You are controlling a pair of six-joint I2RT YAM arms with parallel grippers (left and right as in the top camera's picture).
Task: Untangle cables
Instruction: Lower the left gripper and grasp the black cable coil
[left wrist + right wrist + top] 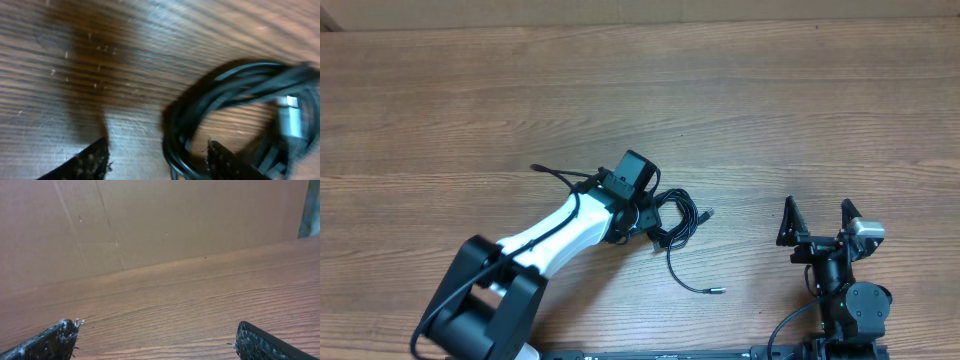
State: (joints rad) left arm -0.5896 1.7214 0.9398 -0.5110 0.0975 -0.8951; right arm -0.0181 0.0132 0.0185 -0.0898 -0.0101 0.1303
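Note:
The cables (pixel 678 222) lie in a small black tangle on the wooden table, right of centre. One tail runs down to a silvery plug tip (pixel 716 291), and another tip (pixel 710 213) points right. My left gripper (pixel 644 214) is low over the bundle's left side. In the left wrist view the coiled cables (pixel 175 125) loop around the right finger (pixel 220 157), with a silvery plug (pixel 290 117) at the right. The left gripper (pixel 157 150) is open, with several strands between its fingers and a gap to the left finger (pixel 92 160). My right gripper (pixel 817 218) is open and holds nothing.
The right gripper (pixel 157 330) is raised near the table's front right, facing a cardboard wall (pixel 150 220) at the back. The left arm (pixel 550 235) stretches diagonally from the front left. A thicker black arm wire (pixel 555 172) loops out beside its wrist.

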